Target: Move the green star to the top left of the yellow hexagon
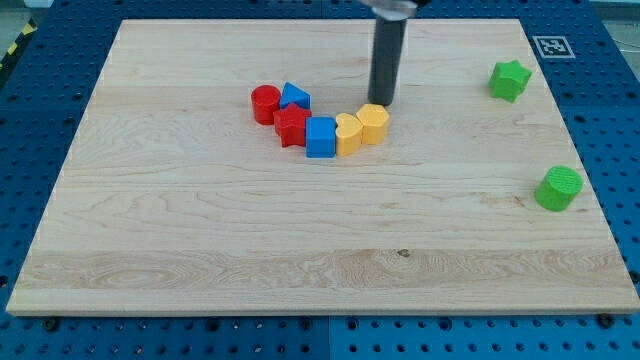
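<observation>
The green star point(509, 80) is seen well right of my tip point(382, 104), which touches the yellow hexagon point(373, 123); the rod-only end effector grasps nothing.

One camera looks down at a slant from beyond the board's point(200, 250) bottom edge, facing its top edge, taking in nearly the whole board.

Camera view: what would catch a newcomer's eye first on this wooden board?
A dark rod drops in from the view's top, my tip just above the yellow hexagon. That block ends a curved huddle of red, blue and yellow blocks mid-board. Far off at the view's right sit the green star and a green cylinder.
</observation>
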